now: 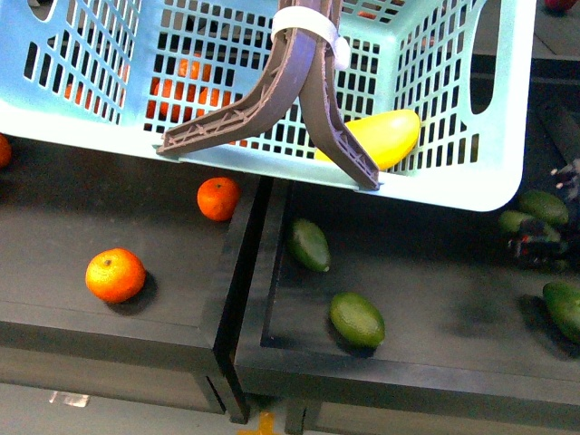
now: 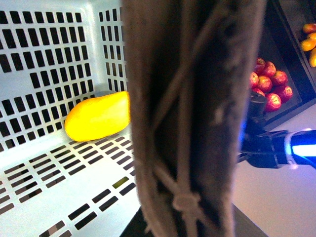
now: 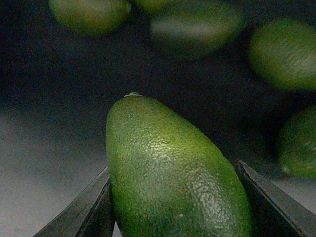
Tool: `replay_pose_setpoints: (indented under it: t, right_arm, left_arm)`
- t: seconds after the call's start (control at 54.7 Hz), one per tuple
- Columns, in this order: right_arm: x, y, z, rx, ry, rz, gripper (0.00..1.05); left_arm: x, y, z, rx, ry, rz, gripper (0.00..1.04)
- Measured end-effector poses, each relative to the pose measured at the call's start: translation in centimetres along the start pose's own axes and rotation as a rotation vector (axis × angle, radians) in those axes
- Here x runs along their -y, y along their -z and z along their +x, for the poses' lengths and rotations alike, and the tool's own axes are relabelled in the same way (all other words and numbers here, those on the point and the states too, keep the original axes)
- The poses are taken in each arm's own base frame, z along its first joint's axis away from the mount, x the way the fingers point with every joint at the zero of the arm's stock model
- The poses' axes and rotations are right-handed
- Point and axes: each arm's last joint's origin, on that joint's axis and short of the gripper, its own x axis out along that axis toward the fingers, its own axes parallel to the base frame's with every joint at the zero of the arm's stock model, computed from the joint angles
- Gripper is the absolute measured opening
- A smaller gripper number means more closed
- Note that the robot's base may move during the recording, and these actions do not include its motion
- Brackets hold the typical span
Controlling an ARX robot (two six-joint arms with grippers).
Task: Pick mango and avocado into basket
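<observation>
Right pincer (image 3: 173, 170) was clenched on the avocado (image 3: 168, 143), its two dark fingers (image 3: 81, 215) pressed against the fruit's long sides, so the grip spanned the narrow width rather than the length. Whether the fruit rested on the counter (image 1: 426, 272) or hung clear of it could not be told. Other avocados (image 1: 356, 319) lay loose on the counter, several of them close together. The basket (image 1: 82, 54) hung tilted over the counter's far side. Its brown handles (image 1: 304, 100) were drawn together and bound with a white zip tie (image 1: 308, 25), probably so one arm could carry both. Held there, it was near the picking spot, so the carry looked short. The mango (image 1: 385, 136) lay inside on the slotted floor against a wall, likely settled there by the tilt. The left pincer showed only its fingertips. A handle filled the left wrist view, so it probably held the basket up, but its grasp could not be told
</observation>
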Motion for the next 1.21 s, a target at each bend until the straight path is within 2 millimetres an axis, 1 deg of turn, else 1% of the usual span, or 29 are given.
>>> replay_pose_setpoints:
  t: [0.128,0.183,0.256,0.366,0.402,0.494,0.548,0.567,0.622,0.731,0.786,0.823,0.896,0.914,0.987,1.024,1.188,1.206]
  right_arm:
    - [0.4,-2.7,-2.7,0.075,0.011,0.025,0.61]
    - [0.6,-3.9,-4.3,0.11,0.01,0.04,0.61]
    - [0.5,-5.0,-6.0,0.141,0.005,0.055,0.61]
    - [-0.3,-7.8,-10.6,0.205,-0.03,0.103,0.61]
    - [-0.8,-8.9,-12.1,0.231,-0.05,0.109,0.61]
    - [-2.2,-10.8,-14.8,0.278,-0.078,0.104,0.61]
    - [-3.7,-12.4,-17.0,0.319,-0.107,0.092,0.61]
    - [-4.6,-13.2,-18.0,0.339,-0.124,0.084,0.61]
    - [-6.4,-14.6,-19.9,0.378,-0.158,0.063,0.61]
    - [-9.5,-16.0,-22.1,0.418,-0.209,0.033,0.61]
    - [-10.8,-16.3,-22.8,0.426,-0.226,0.019,0.61]
    - [-12.5,-16.5,-23.2,0.429,-0.243,0.001,0.61]
    - [-15.0,-16.7,-23.2,0.424,-0.266,-0.026,0.61]
    - [-15.3,-16.7,-23.1,0.423,-0.267,-0.028,0.61]
    - [-17.5,-16.7,-22.5,0.409,-0.275,-0.048,0.61]
    - [-18.2,-16.8,-22.1,0.403,-0.277,-0.054,0.61]
    - [-21.1,-16.4,-19.9,0.366,-0.262,-0.074,0.61]
    - [-21.3,-16.4,-19.8,0.367,-0.256,-0.079,0.63]
  left_arm:
    - [0.0,0.0,0.0,0.0,0.0,0.0,0.06]
    - [0.0,0.0,0.0,0.0,0.0,0.0,0.06]
    - [0.0,0.0,0.0,0.0,0.0,0.0,0.06]
    - [0.0,0.0,0.0,0.0,0.0,0.0,0.06]
    - [0.0,0.0,0.0,0.0,0.0,0.0,0.06]
    - [0.0,0.0,0.0,0.0,0.0,0.0,0.06]
    - [0.0,0.0,0.0,0.0,0.0,0.0,0.06]
    - [0.0,0.0,0.0,0.0,0.0,0.0,0.06]
    - [0.0,0.0,0.0,0.0,0.0,0.0,0.06]
    - [0.0,0.0,0.0,0.0,0.0,0.0,0.06]
    - [0.0,0.0,0.0,0.0,0.0,0.0,0.06]
    - [0.0,0.0,0.0,0.0,0.0,0.0,0.06]
    - [0.0,0.0,0.0,0.0,0.0,0.0,0.06]
    - [0.0,0.0,0.0,0.0,0.0,0.0,0.06]
    - [0.0,0.0,0.0,0.0,0.0,0.0,0.06]
    - [0.0,0.0,0.0,0.0,0.0,0.0,0.06]
    - [0.0,0.0,0.0,0.0,0.0,0.0,0.06]
    - [0.0,0.0,0.0,0.0,0.0,0.0,0.06]
